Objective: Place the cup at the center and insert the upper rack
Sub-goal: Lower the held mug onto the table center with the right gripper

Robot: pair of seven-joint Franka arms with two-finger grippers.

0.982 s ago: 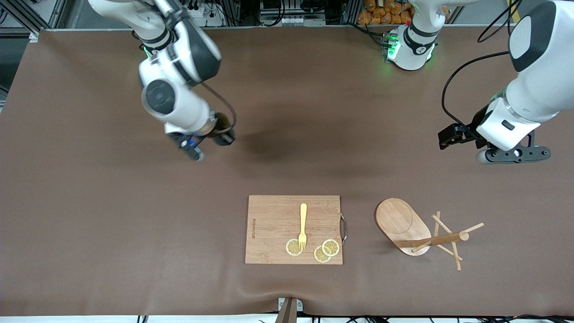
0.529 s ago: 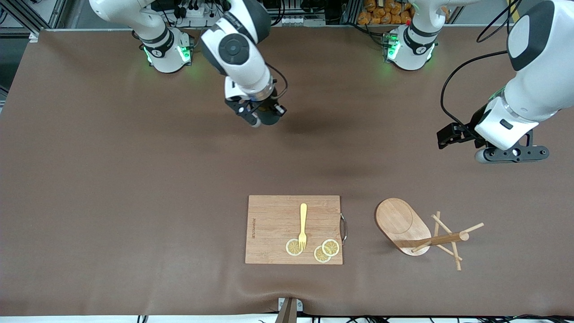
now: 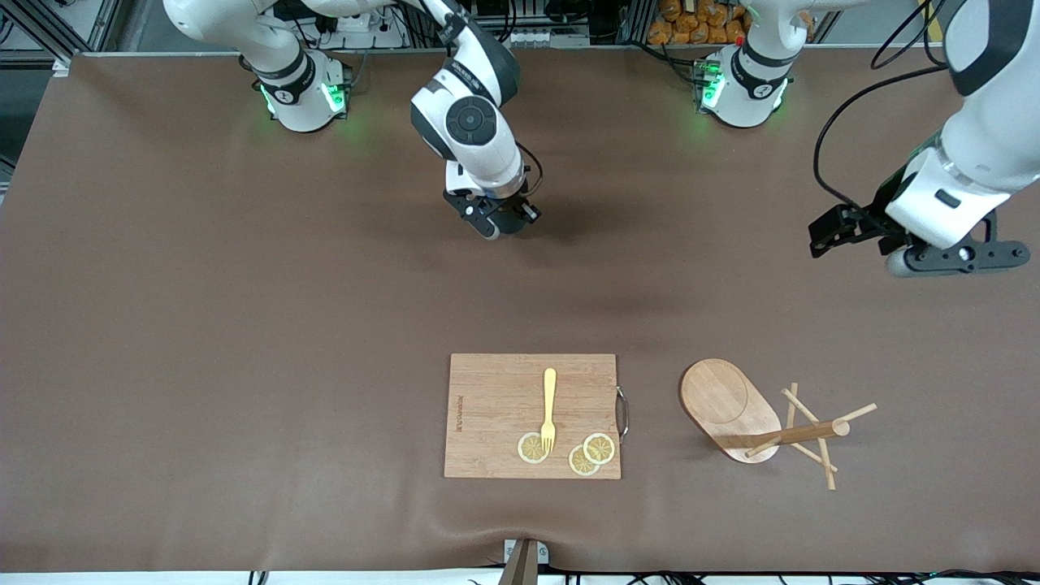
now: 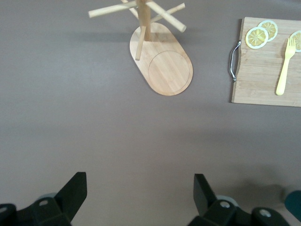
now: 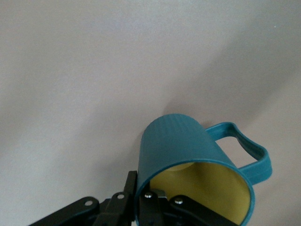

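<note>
The right tool (image 3: 505, 218) is gripping the cup (image 5: 197, 176) by its rim, over the surface (image 3: 244, 325). The left tool (image 4: 138, 197) is hanging wide open, empty, waiting, well apart from the rack (image 3: 760, 418).

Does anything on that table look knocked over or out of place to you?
No. The wooden mug tree stands upright beside the cutting board, base flat on the table, post and pegs rising from it. Also, the right pincer is carrying the teal cup in the air, gripped by its rim.
</note>
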